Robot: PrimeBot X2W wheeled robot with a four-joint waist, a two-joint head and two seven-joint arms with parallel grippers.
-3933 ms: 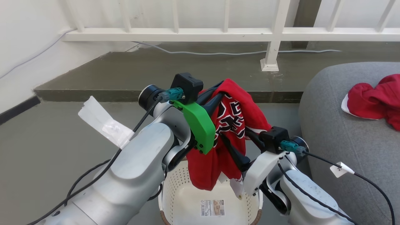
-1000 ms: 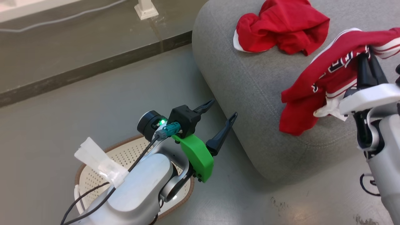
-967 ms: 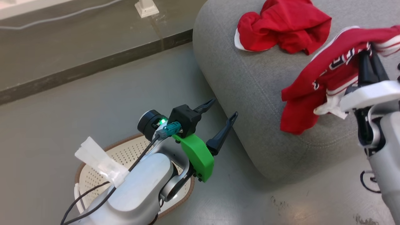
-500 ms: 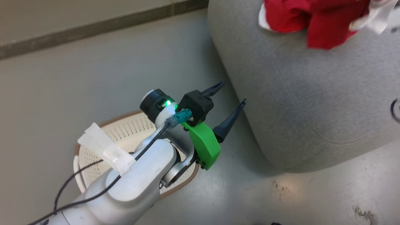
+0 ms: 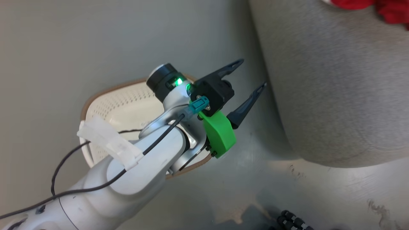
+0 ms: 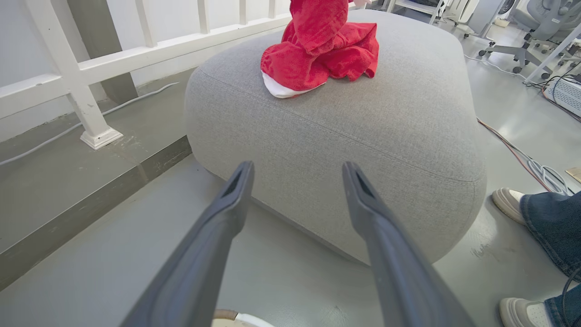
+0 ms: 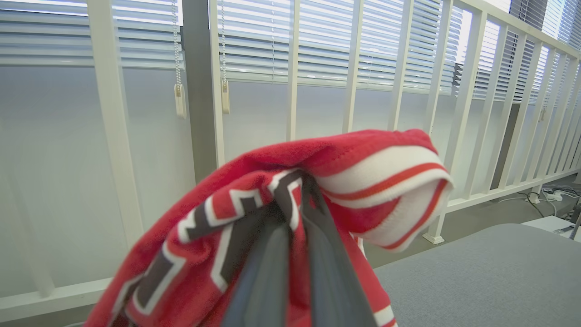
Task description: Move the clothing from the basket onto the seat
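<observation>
My right gripper (image 7: 296, 206) is shut on a piece of the clothing, a red garment (image 7: 354, 181) with white trim and dark white-edged lettering, held up in the air above the grey seat (image 7: 481, 272). More red clothing (image 6: 317, 59) lies bunched on top of the seat (image 6: 363, 131), and the seat (image 5: 335, 95) carries a strip of that clothing (image 5: 393, 11) at the head view's top right corner. My left gripper (image 5: 250, 74) stands open and empty above the floor beside the seat. Below my left arm sits the cream basket (image 5: 105, 105), its floor partly hidden.
A white railing (image 6: 68, 77) on a raised step runs behind the seat. A person's shoes (image 6: 508, 204) and jeans legs (image 6: 549, 227) stand to the seat's right, near floor cables (image 6: 535, 168). A black ribbed cable (image 5: 290, 220) lies at the head view's bottom edge.
The head camera has tipped down and the whole picture has shifted. My right arm has carried the lettered garment out of the head view. My left gripper has opened.
</observation>
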